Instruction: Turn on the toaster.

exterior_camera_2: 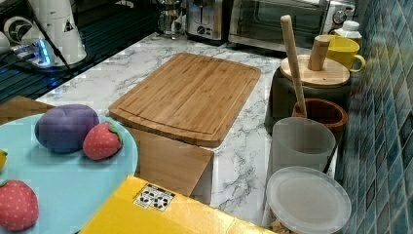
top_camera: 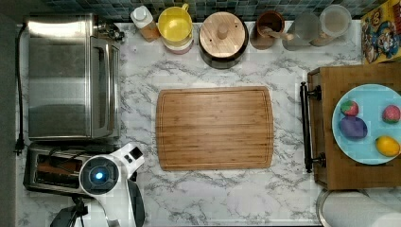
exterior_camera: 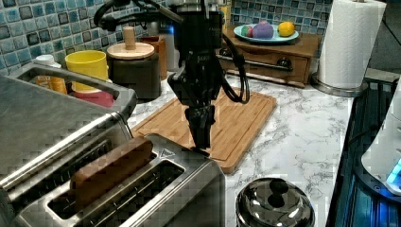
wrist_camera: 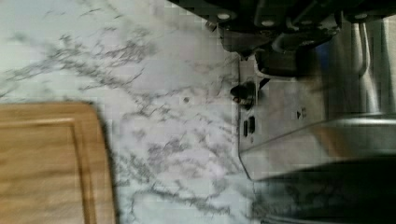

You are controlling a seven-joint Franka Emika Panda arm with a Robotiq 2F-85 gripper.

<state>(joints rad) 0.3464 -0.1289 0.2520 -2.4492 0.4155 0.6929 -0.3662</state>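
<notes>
The toaster is a small brushed-steel box in the left view's foreground, with a brown slice standing in one of its two slots. In the top view the toaster lies at the lower left, and the arm's wrist covers its right end. My gripper points straight down with its fingers together, the tips touching the toaster's far end by the top edge. Up close in the wrist view, the black lever juts from the toaster's steel end, just beside my fingertip.
A large steel toaster oven stands right beside the toaster. A wooden cutting board lies mid-counter. A steel lidded pot sits near the toaster's lever end. Jars line the tiled wall; a wooden drawer box holds a plate of toy fruit.
</notes>
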